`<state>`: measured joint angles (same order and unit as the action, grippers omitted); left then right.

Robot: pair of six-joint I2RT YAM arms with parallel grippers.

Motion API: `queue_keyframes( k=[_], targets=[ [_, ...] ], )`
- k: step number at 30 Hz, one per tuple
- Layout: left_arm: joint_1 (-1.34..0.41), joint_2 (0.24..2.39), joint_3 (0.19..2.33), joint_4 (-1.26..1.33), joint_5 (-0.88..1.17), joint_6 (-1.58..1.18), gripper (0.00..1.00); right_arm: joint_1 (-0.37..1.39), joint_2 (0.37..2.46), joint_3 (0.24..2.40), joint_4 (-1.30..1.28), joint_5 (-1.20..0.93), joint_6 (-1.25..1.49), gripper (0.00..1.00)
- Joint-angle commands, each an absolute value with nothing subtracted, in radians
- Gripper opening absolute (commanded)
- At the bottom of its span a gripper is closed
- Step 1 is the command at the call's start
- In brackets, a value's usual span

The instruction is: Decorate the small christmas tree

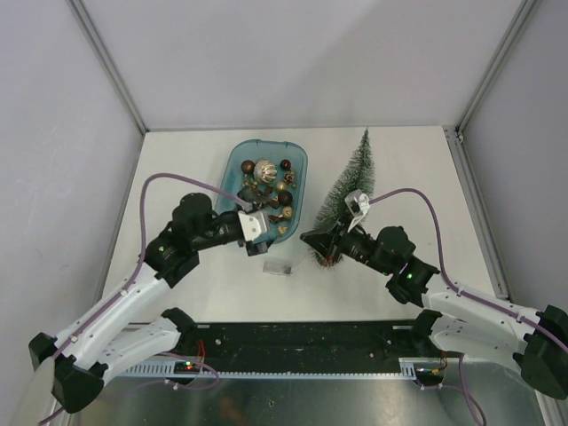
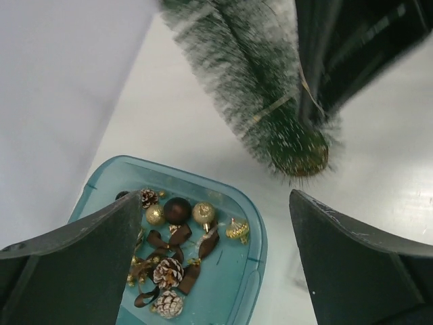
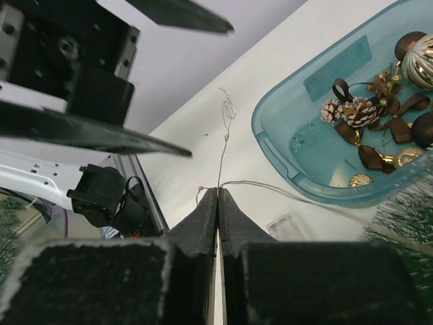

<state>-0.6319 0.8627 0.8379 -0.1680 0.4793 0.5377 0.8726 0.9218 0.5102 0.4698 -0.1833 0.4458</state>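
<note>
The top external camera looks steeply down from above and behind the left arm (image 1: 115, 315) and right arm (image 1: 479, 306), far enough off to take in the whole counter (image 1: 231, 297) and the walls around it. The left wrist camera sits just behind its wide-apart jaws, facing down and close on the teal tray (image 2: 230, 277) and the foot of the small christmas tree (image 2: 270, 122). The right wrist camera looks low across the counter past its jaws, pressed together on a thin wire (image 3: 222, 145), toward the tray and left arm. All three views share the tray.
</note>
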Motion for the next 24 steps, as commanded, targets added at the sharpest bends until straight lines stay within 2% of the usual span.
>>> queue_keyframes(
  k=[1, 8, 10, 13, 15, 16, 17, 21, 24],
  targets=[
    [-0.626, 0.887, 0.814, -0.189, 0.598, 0.814, 0.92, 0.873, 0.909, 0.511, 0.528, -0.191, 0.459, 0.03],
    [-0.626, 0.956, 0.840, -0.153, 0.589, 0.917, 0.92, 0.875, 0.915, 0.511, 0.532, -0.199, 0.462, 0.03],
    [-0.627, 0.959, 0.836, -0.145, 0.599, 0.922, 0.87, 0.876, 0.918, 0.511, 0.536, -0.203, 0.462, 0.03],
    [-0.632, 0.981, 0.846, -0.133, 0.593, 0.893, 0.63, 0.876, 0.926, 0.511, 0.549, -0.210, 0.465, 0.03],
    [-0.643, 1.002, 0.870, -0.128, 0.558, 0.848, 0.37, 0.876, 0.933, 0.511, 0.552, -0.210, 0.466, 0.04],
    [-0.649, 1.010, 0.881, -0.127, 0.549, 0.829, 0.28, 0.875, 0.934, 0.511, 0.552, -0.211, 0.466, 0.04],
    [-0.654, 1.013, 0.887, -0.127, 0.548, 0.818, 0.23, 0.876, 0.937, 0.511, 0.552, -0.211, 0.466, 0.04],
    [-0.669, 1.016, 0.892, -0.126, 0.543, 0.811, 0.12, 0.874, 0.946, 0.511, 0.561, -0.215, 0.469, 0.06],
    [-0.669, 1.036, 0.887, -0.123, 0.497, 0.801, 0.02, 0.871, 0.940, 0.511, 0.555, -0.243, 0.474, 0.18]
  ],
)
